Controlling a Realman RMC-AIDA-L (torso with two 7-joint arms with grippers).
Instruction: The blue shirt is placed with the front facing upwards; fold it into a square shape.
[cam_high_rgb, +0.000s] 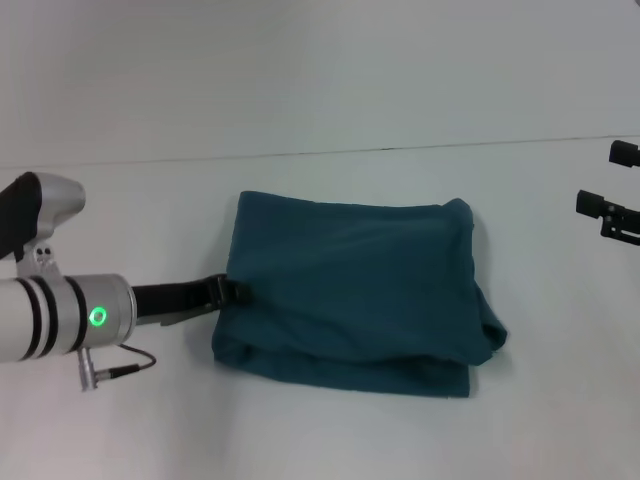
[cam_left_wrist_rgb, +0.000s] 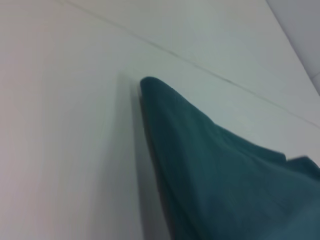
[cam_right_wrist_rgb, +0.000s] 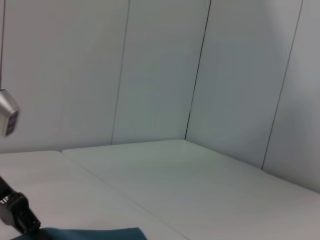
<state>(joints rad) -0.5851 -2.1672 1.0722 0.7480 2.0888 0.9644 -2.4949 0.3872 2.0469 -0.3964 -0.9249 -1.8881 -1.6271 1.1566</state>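
Left gripper (cam_high_rgb: 232, 291) at folded blue shirt (cam_high_rgb: 350, 290) edge

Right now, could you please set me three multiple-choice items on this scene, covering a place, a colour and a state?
1. Where is the left pincer?
A. at the blue shirt's left edge
B. above its middle
C. at the table's far edge

2. What colour is the shirt?
A. red
B. dark teal-blue
C. yellow

3. What state is the shirt in?
A. spread flat with sleeves out
B. hanging in the air
C. folded into a rough rectangle on the white table

Answers: 1 A, the left arm's tip meets the cloth's left edge; 2 B, the fabric shows teal-blue in every view; 3 C, stacked layers show along the near edge. The right pincer waits at the far right.
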